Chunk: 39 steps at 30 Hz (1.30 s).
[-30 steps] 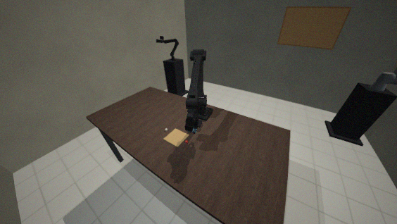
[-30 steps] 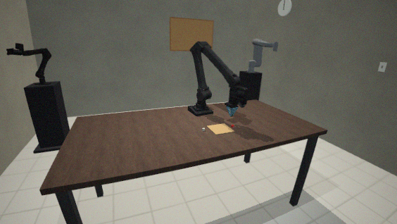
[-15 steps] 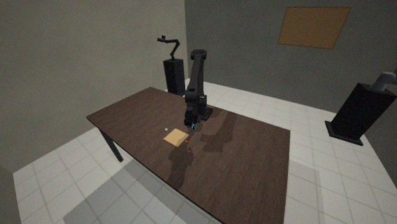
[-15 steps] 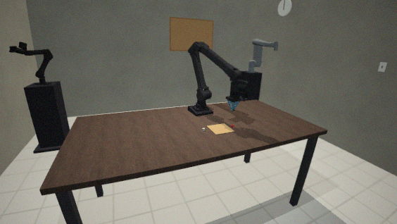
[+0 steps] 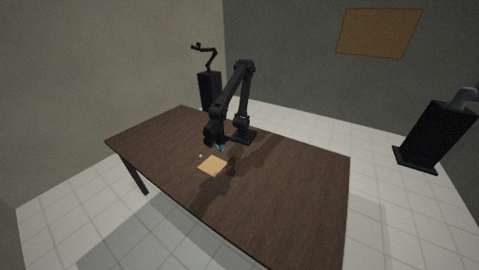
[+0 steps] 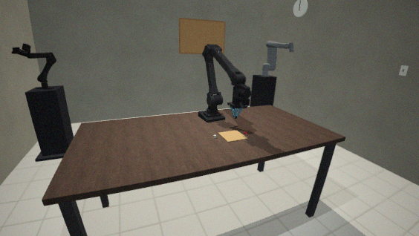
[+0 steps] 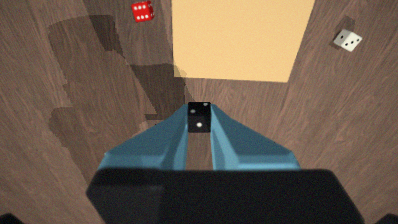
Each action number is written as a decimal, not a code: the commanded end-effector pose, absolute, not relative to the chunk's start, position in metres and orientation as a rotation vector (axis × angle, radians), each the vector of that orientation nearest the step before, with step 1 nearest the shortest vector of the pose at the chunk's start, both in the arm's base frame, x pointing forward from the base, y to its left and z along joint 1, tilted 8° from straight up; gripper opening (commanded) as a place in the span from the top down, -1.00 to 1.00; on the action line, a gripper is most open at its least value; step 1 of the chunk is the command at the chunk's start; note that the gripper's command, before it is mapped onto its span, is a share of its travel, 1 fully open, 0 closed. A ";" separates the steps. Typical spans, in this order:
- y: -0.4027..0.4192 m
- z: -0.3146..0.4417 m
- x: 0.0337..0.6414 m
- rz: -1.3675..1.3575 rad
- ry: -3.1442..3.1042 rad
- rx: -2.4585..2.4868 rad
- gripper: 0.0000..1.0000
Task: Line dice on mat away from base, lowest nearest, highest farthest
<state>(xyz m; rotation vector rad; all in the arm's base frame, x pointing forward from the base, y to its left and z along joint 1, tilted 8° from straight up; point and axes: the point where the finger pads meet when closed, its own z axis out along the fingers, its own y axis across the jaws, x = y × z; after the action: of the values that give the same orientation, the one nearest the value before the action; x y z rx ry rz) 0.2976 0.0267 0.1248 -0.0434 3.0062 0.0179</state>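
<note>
We have the small black cubic die (image 7: 199, 119) pinched between the light-blue fingers of the gripper (image 5: 220, 149) (image 6: 235, 116) (image 7: 199, 111) — closed on it, with white pips showing on two of its faces. It is held above the brown wooden bench (image 5: 289, 191) (image 6: 148, 156) (image 7: 350, 125), off the mat.

Near it, the flat tan square mat (image 5: 212, 165) (image 6: 232, 136) (image 7: 240, 40) lies on the bench, with none of our three dice on it. Just beside one edge sits the red cubic die (image 5: 225, 171) (image 6: 245, 132) (image 7: 142, 11), its six white pips facing up. Near the opposite edge is the white cubic die (image 5: 200, 156) (image 6: 215, 136) (image 7: 348, 40) with black pips; we cannot be sure of its top number.

Farther out, our black jointed arm (image 5: 231, 87) (image 6: 226, 67) rises from a dark base plate (image 5: 250, 141) (image 6: 208, 118) and bends down to the gripper — its shadow falls across the bench. An orange-brown rectangular board (image 5: 378, 34) (image 6: 193, 35) hangs on the grey wall beyond.
</note>
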 end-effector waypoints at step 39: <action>-0.010 0.067 0.310 0.021 2.992 0.052 0.79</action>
<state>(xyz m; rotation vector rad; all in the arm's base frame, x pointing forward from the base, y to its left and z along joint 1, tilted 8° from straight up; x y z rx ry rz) 0.3021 -0.0122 0.0671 0.0536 3.0145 0.0215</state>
